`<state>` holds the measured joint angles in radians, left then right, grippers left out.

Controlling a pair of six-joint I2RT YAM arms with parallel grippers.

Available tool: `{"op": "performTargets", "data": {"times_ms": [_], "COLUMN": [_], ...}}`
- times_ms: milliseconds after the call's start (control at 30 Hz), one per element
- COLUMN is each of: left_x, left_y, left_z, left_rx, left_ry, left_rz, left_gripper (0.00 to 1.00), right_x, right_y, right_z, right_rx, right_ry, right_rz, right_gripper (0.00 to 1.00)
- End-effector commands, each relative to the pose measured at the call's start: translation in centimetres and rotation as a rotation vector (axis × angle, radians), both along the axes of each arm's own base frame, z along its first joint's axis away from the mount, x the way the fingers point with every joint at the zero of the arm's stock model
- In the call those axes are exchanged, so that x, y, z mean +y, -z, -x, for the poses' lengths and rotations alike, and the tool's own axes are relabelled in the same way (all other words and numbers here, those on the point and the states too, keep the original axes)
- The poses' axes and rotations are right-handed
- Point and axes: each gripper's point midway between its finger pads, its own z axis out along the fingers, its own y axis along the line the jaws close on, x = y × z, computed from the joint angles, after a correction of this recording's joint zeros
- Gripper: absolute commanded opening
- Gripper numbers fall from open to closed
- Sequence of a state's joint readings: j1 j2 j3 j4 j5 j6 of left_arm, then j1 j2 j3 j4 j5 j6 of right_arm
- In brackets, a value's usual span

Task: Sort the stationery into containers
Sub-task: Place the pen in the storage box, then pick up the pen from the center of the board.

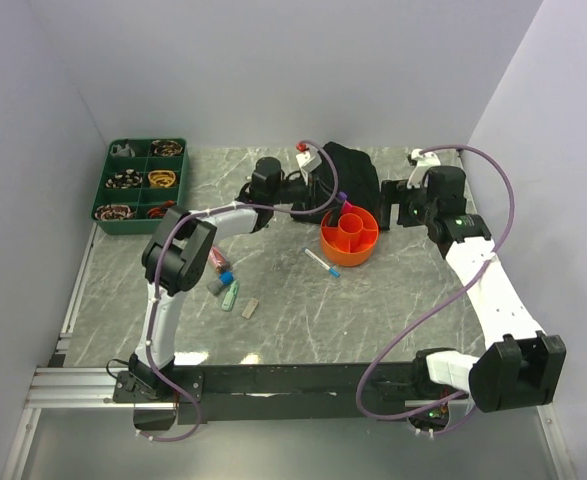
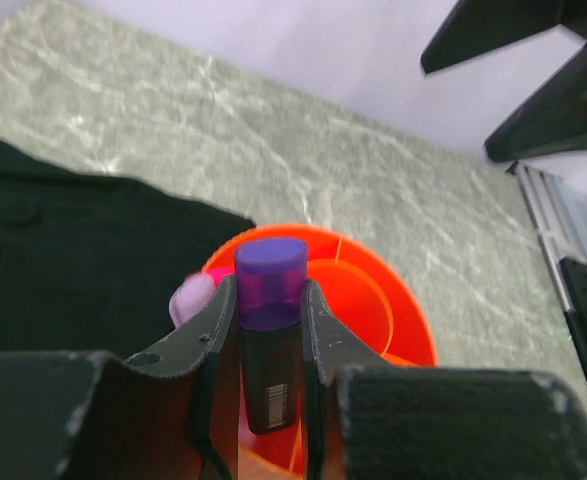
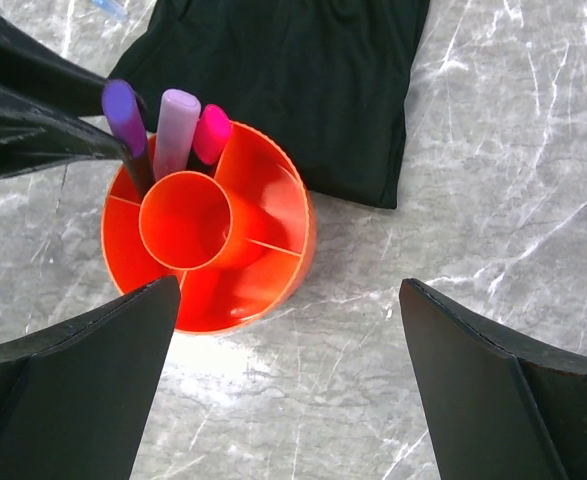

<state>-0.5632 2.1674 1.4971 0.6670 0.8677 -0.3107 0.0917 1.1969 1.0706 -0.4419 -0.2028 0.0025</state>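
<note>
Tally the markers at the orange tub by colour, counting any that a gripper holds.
purple marker, held by the left gripper: 1
lilac marker: 1
pink marker: 1
Total: 3, all in one compartment of the tub

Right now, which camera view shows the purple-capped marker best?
Left wrist: the purple-capped marker fills the centre, pinched in the left claw. Right wrist shows it smaller, at the orange tub's rim; top external shows a speck.
</note>
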Motion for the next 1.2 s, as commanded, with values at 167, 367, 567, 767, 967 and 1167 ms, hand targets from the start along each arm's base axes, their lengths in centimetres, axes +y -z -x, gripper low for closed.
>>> {"op": "performTargets", "data": {"times_ms": [167,367,567,767,967,1167], "left_x": [1.0,2.6,7.0,17.7,24.6,24.7], "left_y": [-0.5,-6.0,-13.4,-7.0,-0.6,4.4], "left_z": [0.5,1.3,1.4,-2.8,-4.6,-3.3], "left_rx": [-0.096,-0.257,-0.372,-0.208,-0.416,-0.369], "left_ry": [-0.013,-0.018,-0.014,0.105,0.129,0.323], "left_rz": [-0.013,-0.022,-0.105,-0.485,-0.929,-0.921], "left_gripper": [0.36,0.52,0.61,0.64,0.64,0.59], "right_x": [0.2,0.7,1.6,2.9,2.6,2.8], "right_y": [-0.3,-1.3,-2.3,-1.8,-1.6,-0.6], "right_z": [-1.1,-2.3,-2.8,-1.5,-1.2,-1.0], "right_rx": [0.001,-0.029,-0.066,-0.038,-0.032,0.003], "right_ry": [-0.016,-0.028,-0.044,-0.178,-0.175,-0.194], "right_rz": [-0.002,-0.017,-0.062,-0.047,-0.025,-0.024], "right_gripper": [0.99,0.99,1.0,1.0,1.0,1.0]}}
